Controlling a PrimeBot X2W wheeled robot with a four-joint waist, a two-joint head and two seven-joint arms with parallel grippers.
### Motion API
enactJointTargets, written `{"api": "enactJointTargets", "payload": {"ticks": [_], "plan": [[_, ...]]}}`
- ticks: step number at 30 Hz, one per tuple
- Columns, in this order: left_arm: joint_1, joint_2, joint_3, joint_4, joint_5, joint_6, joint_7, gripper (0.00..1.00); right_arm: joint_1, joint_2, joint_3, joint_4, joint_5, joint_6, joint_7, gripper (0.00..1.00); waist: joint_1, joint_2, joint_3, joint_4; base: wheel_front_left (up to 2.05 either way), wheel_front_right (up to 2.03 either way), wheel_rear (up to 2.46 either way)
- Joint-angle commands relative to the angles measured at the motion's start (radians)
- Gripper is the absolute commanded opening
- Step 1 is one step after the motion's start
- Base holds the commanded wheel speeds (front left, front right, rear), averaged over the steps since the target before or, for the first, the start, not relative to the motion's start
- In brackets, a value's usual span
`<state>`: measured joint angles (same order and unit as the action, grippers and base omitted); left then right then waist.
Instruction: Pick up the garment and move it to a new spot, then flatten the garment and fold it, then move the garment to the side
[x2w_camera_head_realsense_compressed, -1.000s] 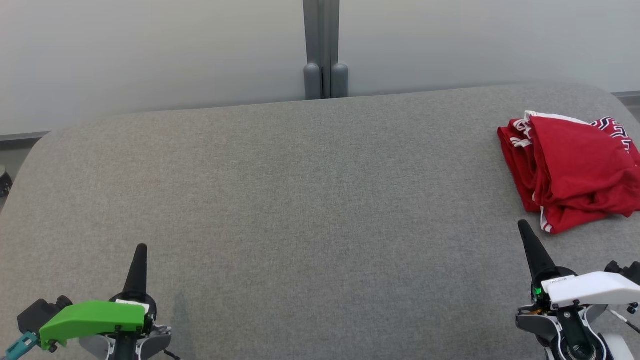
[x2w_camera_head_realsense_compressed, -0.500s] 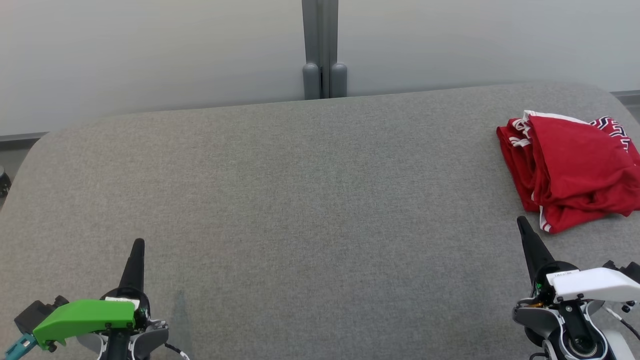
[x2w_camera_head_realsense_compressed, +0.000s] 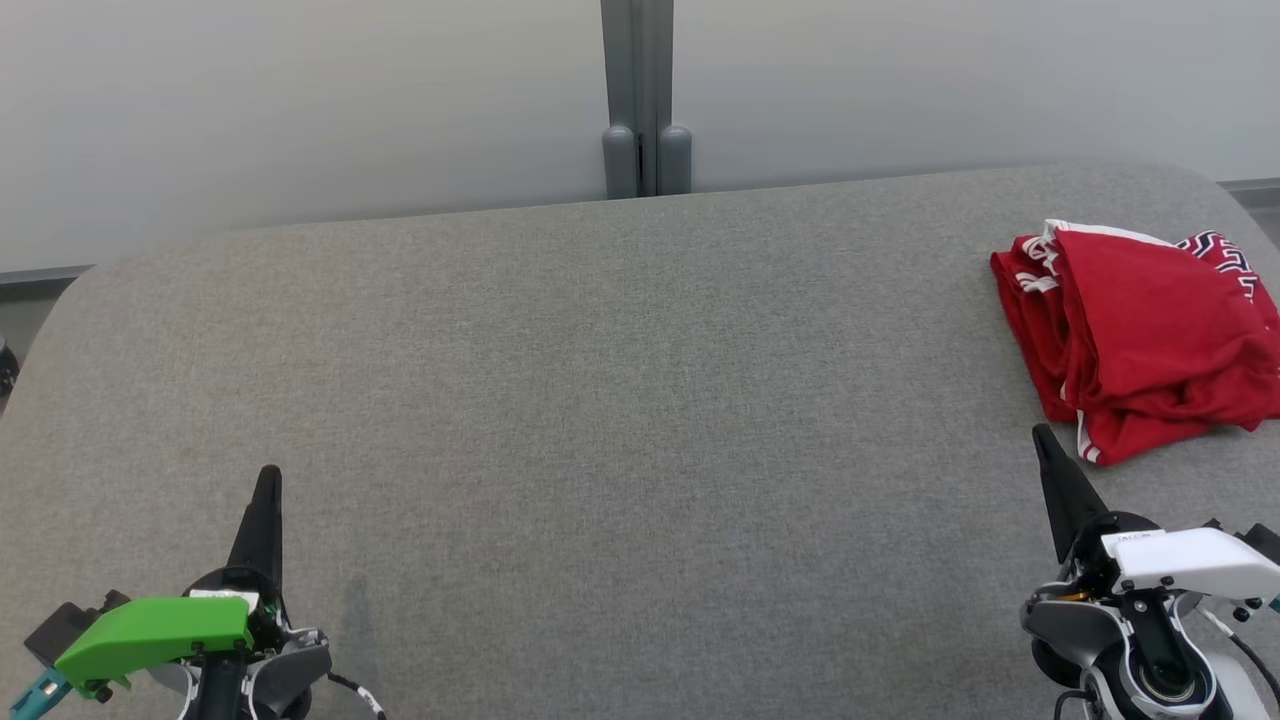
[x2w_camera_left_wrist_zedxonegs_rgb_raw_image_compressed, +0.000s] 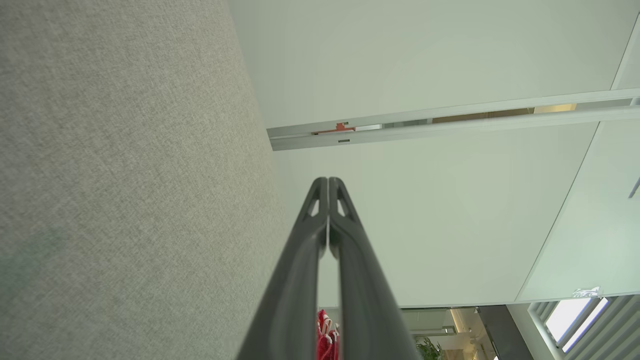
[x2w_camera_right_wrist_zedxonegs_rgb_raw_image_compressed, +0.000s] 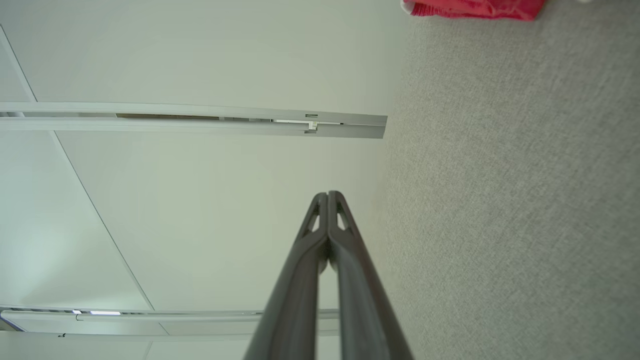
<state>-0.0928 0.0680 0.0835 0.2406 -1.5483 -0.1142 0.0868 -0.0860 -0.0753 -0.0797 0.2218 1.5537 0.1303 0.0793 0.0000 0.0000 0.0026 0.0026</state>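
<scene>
A broad grey fabric-covered tabletop with rounded corners (x2w_camera_head_realsense_compressed: 640, 400) is the reference for every place here. The red cloth garment with white trim and a dark patterned band (x2w_camera_head_realsense_compressed: 1140, 340) lies folded in a layered bundle on the tabletop's far right part, and it runs out of the head view at the right border. Nothing touches it.

The left gripper (x2w_camera_head_realsense_compressed: 268, 480) hangs over the tabletop's near left corner, well apart from the garment. Its two long dark fingers are pressed together into a single spike pointing toward the tabletop's far edge. In the left wrist view the left gripper (x2w_camera_left_wrist_zedxonegs_rgb_raw_image_compressed: 328, 182) shows its tips meeting with nothing between them, and a sliver of the garment (x2w_camera_left_wrist_zedxonegs_rgb_raw_image_compressed: 325, 335) peeks out behind the fingers. A bright green plastic cover (x2w_camera_head_realsense_compressed: 150, 630) sits on that wrist.

The right gripper (x2w_camera_head_realsense_compressed: 1042, 435) is over the tabletop's near right part, its tip just beside the garment's near hem but apart from it. It is clenched too and holds nothing. The right wrist view shows the right gripper (x2w_camera_right_wrist_zedxonegs_rgb_raw_image_compressed: 327, 195) with tips touching, and the garment's (x2w_camera_right_wrist_zedxonegs_rgb_raw_image_compressed: 470, 7) edge at the top. A white plastic cover (x2w_camera_head_realsense_compressed: 1190, 560) caps that wrist.

Beyond the tabletop's far edge stands a pale wall panel (x2w_camera_head_realsense_compressed: 300, 100) with a grey vertical post (x2w_camera_head_realsense_compressed: 640, 90) at its middle.
</scene>
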Motion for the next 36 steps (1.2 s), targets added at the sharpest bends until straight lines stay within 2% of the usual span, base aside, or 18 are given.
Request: {"api": "enactJointTargets", "payload": {"ticks": [1, 12, 36], "plan": [[-0.015, -0.004, 0.007, 0.001, -0.016, -0.007, 0.006, 0.00, -0.012, 0.001, -0.004, 0.005, 0.021, 0.001, 0.008, 0.00, 0.0000, 0.0000, 0.000, 0.000, 0.00, 0.00, 0.00], [-0.023, -0.013, 0.028, 0.006, -0.076, -0.022, 0.025, 0.00, -0.027, 0.007, -0.010, 0.026, 0.086, 0.001, 0.016, 0.00, 0.0000, 0.0000, 0.001, -0.003, 0.00, 0.00, 0.00], [-0.021, -0.014, 0.029, 0.006, -0.069, -0.020, 0.025, 0.00, -0.025, 0.012, -0.017, 0.026, 0.072, 0.001, 0.021, 0.00, 0.0000, 0.0000, 0.000, -0.003, 0.00, 0.00, 0.00]]}}
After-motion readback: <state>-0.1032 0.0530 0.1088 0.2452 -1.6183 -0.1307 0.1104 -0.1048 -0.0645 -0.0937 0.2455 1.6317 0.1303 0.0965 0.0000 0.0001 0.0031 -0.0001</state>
